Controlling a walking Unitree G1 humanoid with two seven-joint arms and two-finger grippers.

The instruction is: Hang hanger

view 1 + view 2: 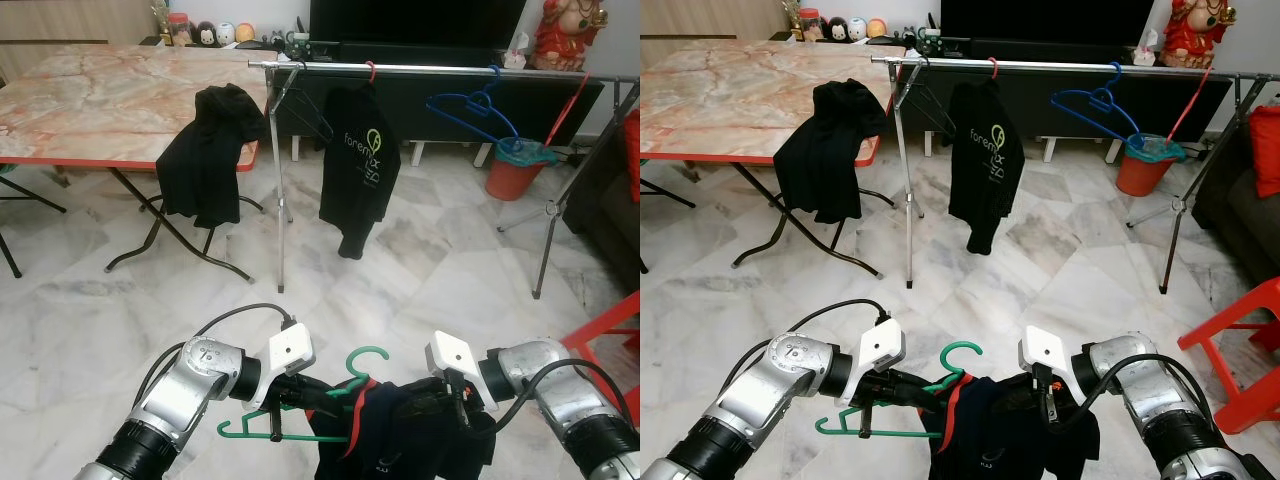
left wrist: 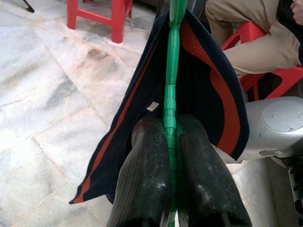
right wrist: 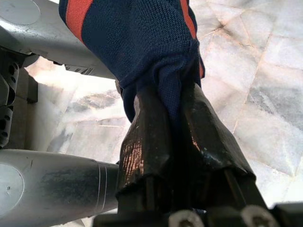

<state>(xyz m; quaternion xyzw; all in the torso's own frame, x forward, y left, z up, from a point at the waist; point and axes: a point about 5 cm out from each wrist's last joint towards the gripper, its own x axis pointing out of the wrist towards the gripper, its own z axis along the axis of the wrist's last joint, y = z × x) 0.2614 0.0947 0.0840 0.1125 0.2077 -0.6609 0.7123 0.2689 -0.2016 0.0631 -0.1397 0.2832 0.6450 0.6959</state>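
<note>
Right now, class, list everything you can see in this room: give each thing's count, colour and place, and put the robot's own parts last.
Green hanger: one, low in front, carrying the sweater.
Sweater: one, navy with orange stripes, draped on the green hanger.
Clothes rail: one, silver, across the room ahead.
Black T-shirt: one, hanging on the rail.
Blue hanger: one, on the rail, right of the T-shirt.
Folding table: one, marble-pattern top with red edge, at left.
Black garment: one, draped over the table's corner.
Bucket: one, red, behind the rail.
Red stools: two, one at right and one under a seated person.
Left end effector: one, black, shut on the green hanger.
Right end effector: one, black, shut on the sweater.
</note>
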